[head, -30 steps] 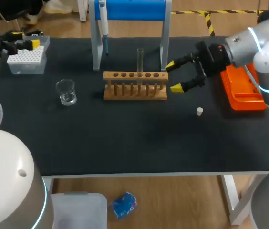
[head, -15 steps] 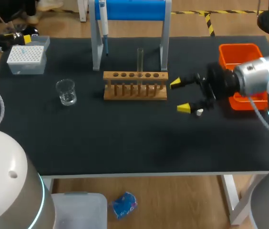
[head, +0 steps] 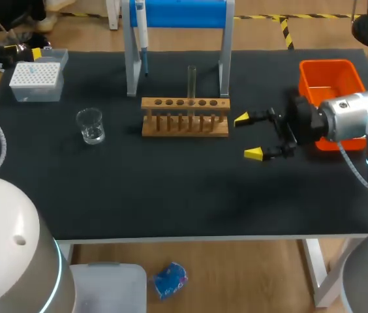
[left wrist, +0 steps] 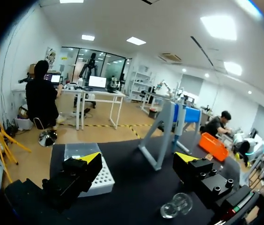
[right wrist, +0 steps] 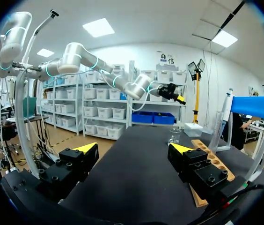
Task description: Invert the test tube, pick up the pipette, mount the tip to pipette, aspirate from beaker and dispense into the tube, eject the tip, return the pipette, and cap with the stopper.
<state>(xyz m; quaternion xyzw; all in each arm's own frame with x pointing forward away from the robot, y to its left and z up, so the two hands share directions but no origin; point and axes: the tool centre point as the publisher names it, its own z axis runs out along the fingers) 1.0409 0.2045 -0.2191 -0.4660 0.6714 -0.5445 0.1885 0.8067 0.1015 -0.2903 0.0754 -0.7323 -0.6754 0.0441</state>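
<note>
Hovering spread, the right hand [head: 248,137] sits just beside the rack [head: 184,117] holding the tube [head: 191,81]. The left hand [left wrist: 139,158] gapes too, beaker [left wrist: 176,205] beside one finger.

The worktop [head: 171,189] is viewed from high behind; both wrist views are aimed low across it, the beaker [head: 91,126] being shared.

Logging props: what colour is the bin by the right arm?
Bright orange; the bin shows best in the head view.

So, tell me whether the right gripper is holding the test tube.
No, the right gripper is open and empty beside the wooden rack, where the test tube stands upright.
</note>
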